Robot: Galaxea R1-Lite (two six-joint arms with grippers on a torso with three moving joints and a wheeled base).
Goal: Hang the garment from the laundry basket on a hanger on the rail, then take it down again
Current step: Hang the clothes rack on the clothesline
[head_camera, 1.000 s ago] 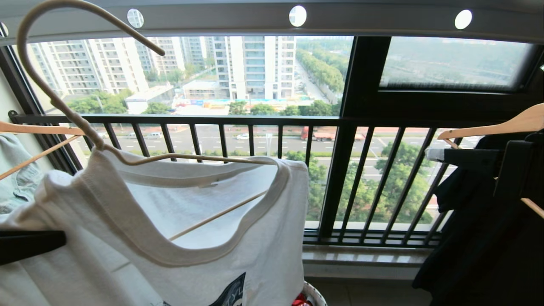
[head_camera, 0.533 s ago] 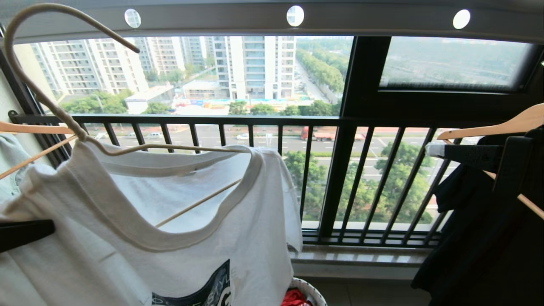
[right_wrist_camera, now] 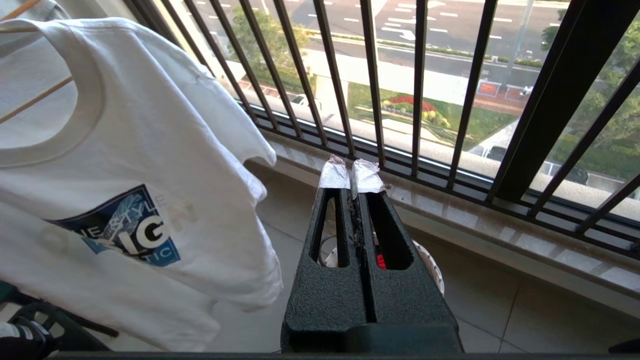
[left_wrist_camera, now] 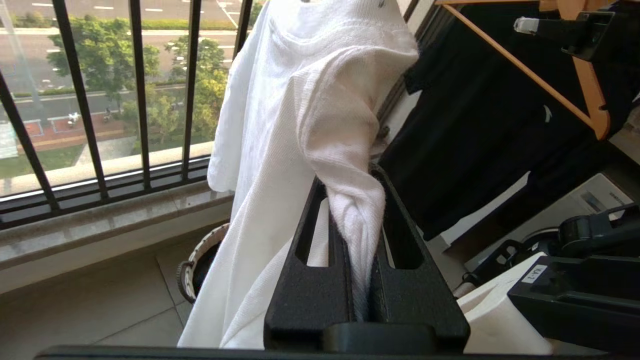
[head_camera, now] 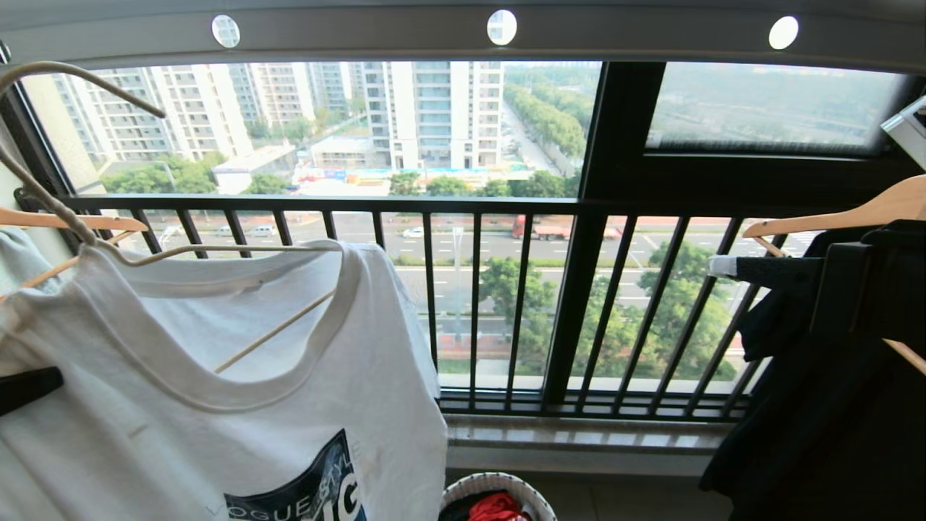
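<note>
White T-shirt [head_camera: 217, 405] is carried on the cream wire hanger [head_camera: 65, 210], held below the rail [head_camera: 463, 32], hook not on it. Left gripper [left_wrist_camera: 357, 210] is clamped on bunched shirt fabric; right gripper [right_wrist_camera: 351, 175] is closed empty above the laundry basket [head_camera: 499, 483]

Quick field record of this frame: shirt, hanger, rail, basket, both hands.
shirt: white T-shirt on hanger, shoulder fabric pinched in left hand
hanger: cream wire, hook below rail, not on it
rail: grey bar with holes, overhead
basket: on floor by railing, red cloth inside
left hand: shut on shirt
right hand: shut, empty, above basket
</note>
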